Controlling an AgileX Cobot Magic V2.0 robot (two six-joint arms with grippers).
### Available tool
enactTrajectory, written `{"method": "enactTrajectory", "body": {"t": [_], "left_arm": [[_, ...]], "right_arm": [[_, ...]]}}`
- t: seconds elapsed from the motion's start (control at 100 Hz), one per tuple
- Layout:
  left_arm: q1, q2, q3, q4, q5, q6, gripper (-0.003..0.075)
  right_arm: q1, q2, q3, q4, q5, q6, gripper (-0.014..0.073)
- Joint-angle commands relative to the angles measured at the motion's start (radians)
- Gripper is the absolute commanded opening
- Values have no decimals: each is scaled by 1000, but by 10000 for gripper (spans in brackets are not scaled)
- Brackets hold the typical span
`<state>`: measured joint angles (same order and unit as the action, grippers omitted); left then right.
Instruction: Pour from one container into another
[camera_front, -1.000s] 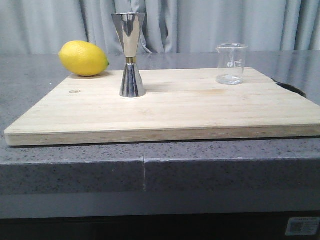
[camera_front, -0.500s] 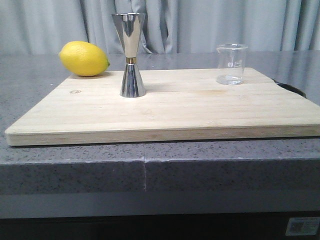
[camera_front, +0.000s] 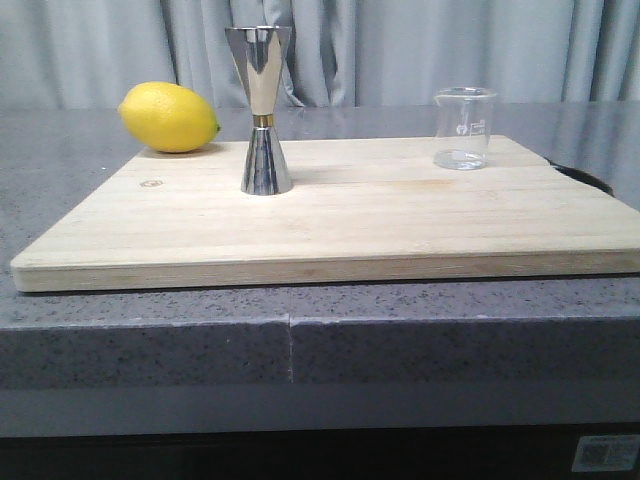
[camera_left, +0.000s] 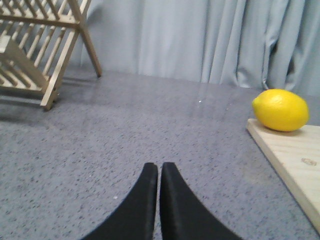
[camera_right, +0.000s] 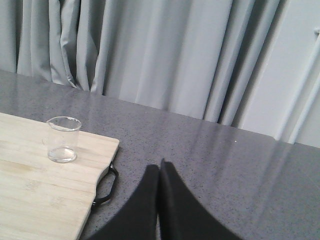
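Front view: a pale wooden cutting board (camera_front: 330, 215) lies flat on a grey speckled stone counter (camera_front: 150, 345). On the board's far left part stands a tall shiny steel hourglass jigger (camera_front: 263, 108), upright, with a thin gold band at its narrow waist. Well apart from it, at the board's far right corner, stands a small clear glass beaker (camera_front: 462, 128) with a pouring lip and faint white marks — upright, and shorter than the jigger. A bright yellow lemon (camera_front: 168, 117) rests at the far left edge of the board, left of the jigger. Folded grey curtains (camera_front: 420, 50) hang behind. Neither arm shows here.

Left wrist view: the left gripper (camera_left: 159, 167) has its two black fingers pressed together with only a hairline between them, holding nothing, above bare counter. The lemon and a corner of the board lie to its right, and a slatted wooden dish rack (camera_left: 37, 47) stands far off to the left.

Right wrist view: the right gripper (camera_right: 159, 167) likewise has its black fingers together and empty — it hangs over the counter just right of the board's edge, near a black handle loop (camera_right: 106, 187) on that side. The beaker stands on the board's corner, apart from the fingers.
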<state>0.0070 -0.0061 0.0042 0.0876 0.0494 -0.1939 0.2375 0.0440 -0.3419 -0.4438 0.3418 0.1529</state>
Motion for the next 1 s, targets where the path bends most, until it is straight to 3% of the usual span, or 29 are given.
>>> {"method": "enactTrajectory", "body": {"t": [0.0, 0.99], "left_arm": [[-19, -21, 29, 8, -108, -13, -19], [-21, -21, 29, 8, -99, -13, -19]], "right_arm": [[-1, 12, -26, -19, -73, -8, -64], [-1, 12, -26, -19, -73, -8, -64]]}}
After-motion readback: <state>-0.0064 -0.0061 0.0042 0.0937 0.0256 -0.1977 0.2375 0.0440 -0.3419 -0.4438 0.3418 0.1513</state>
